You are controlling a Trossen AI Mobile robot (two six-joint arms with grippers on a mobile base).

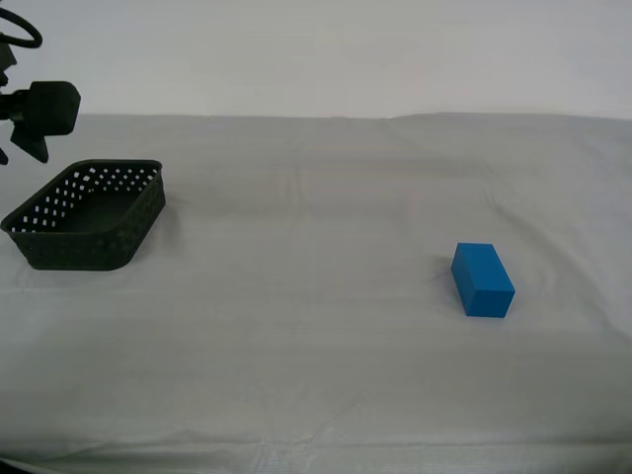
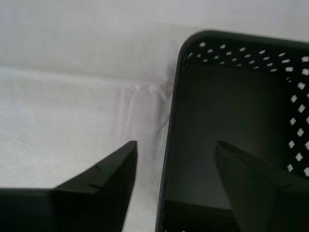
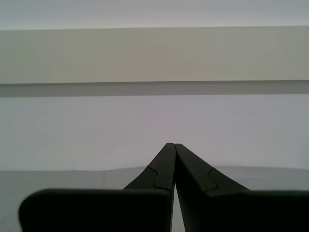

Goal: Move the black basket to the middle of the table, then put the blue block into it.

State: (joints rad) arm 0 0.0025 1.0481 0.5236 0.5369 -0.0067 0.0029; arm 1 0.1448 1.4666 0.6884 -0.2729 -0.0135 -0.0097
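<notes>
My second hand (image 2: 176, 147) hovers with fingers spread wide astride one wall of the black basket (image 1: 87, 214), which sits at the exterior view's left edge of the cloth-covered surface (image 1: 316, 326). My first hand (image 3: 170, 145), fingers pressed together and empty, points toward a pale wall. The blue block (image 1: 482, 279) lies well apart, toward the exterior view's right.
</notes>
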